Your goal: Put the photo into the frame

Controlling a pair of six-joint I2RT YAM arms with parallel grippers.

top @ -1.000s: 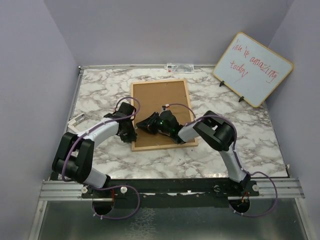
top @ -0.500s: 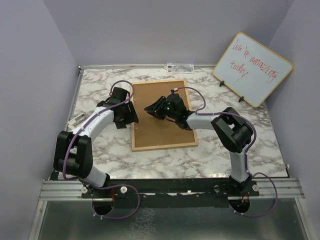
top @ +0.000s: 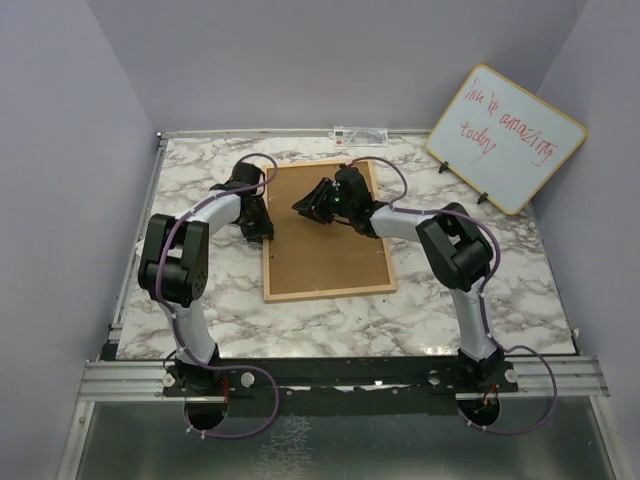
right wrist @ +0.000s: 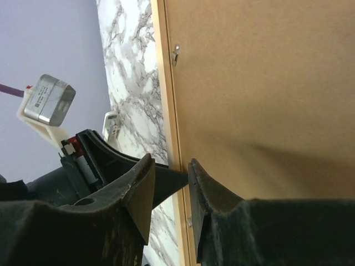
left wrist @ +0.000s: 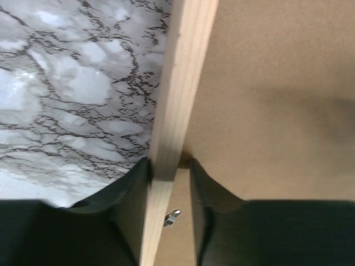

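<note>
The frame (top: pixel 330 292) lies face down on the marble table, its brown backing board (top: pixel 325 255) filling it. The photo is hidden. My left gripper (top: pixel 258 222) sits at the frame's left side, about halfway along it. In the left wrist view its fingers straddle the light wood rail (left wrist: pixel 186 72): the left gripper (left wrist: pixel 169 166) has one finger against the rail's outer face, the other over the board with a small gap. My right gripper (top: pixel 308 208) hovers over the board's far left part. The right gripper (right wrist: pixel 171 163) is open and holds nothing.
A whiteboard (top: pixel 505 135) with red writing leans at the back right. A small white strip (top: pixel 360 133) lies at the table's back edge, and a white piece (top: pixel 150 240) at its left edge. Metal tabs (right wrist: pixel 175 54) line the frame's inner rail.
Both grippers have moved away from the bases toward the frame's far end. The left one went up along the left rail, the right one from the board's left edge toward the far end and a little right.
</note>
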